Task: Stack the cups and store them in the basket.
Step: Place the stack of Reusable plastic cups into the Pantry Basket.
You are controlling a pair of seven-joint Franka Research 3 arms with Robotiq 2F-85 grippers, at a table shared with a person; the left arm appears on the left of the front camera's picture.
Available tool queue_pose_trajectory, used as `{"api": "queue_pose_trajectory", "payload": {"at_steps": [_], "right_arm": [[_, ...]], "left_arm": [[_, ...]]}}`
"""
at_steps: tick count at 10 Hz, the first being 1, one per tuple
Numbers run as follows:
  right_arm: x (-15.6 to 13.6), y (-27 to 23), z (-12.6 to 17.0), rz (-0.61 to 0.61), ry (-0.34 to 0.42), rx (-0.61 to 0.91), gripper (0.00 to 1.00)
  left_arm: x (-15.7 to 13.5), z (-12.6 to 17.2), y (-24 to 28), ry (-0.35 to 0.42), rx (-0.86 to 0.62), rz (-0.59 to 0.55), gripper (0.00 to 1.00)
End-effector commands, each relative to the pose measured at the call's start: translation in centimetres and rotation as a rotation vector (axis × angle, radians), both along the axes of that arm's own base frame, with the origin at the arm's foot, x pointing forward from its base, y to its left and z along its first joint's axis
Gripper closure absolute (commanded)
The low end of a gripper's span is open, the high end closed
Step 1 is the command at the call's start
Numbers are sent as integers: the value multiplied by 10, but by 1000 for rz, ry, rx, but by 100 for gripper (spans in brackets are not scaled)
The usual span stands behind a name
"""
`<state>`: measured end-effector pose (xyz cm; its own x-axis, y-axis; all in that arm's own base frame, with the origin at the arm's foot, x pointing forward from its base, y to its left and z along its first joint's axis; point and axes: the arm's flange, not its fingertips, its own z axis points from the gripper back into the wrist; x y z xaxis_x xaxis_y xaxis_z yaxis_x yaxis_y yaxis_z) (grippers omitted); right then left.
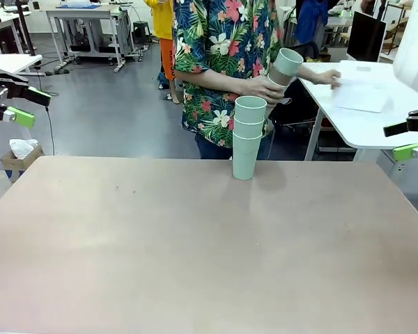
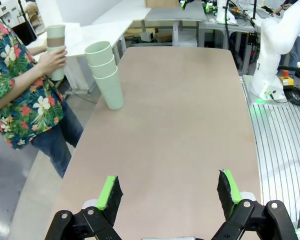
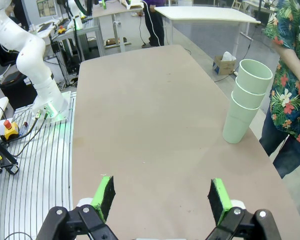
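Both grippers held off the tabletop edges: left gripper w/ jaws wide apart, holding nothing; right gripper same. Far edge of tabletop: stack of 3 mint cups, upright. Just behind, person's hand holds a 2nd stack of cups, tilted, off the surface.

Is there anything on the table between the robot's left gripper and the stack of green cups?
No. In the left wrist view, only bare table lies between the open left gripper and the stack of three green cups.
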<state>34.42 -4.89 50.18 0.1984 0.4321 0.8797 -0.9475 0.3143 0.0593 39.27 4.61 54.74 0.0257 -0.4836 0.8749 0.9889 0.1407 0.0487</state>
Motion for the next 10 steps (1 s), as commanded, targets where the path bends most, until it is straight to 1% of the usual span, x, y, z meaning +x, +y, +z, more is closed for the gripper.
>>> {"api": "queue_pose_trajectory", "payload": {"at_steps": [1, 10], "right_arm": [[1, 1, 4, -10, 3, 24, 0], [1, 1, 4, -10, 3, 24, 0]], "left_arm": [[1, 2, -1, 6, 0, 9, 0], [1, 2, -1, 6, 0, 9, 0]]}}
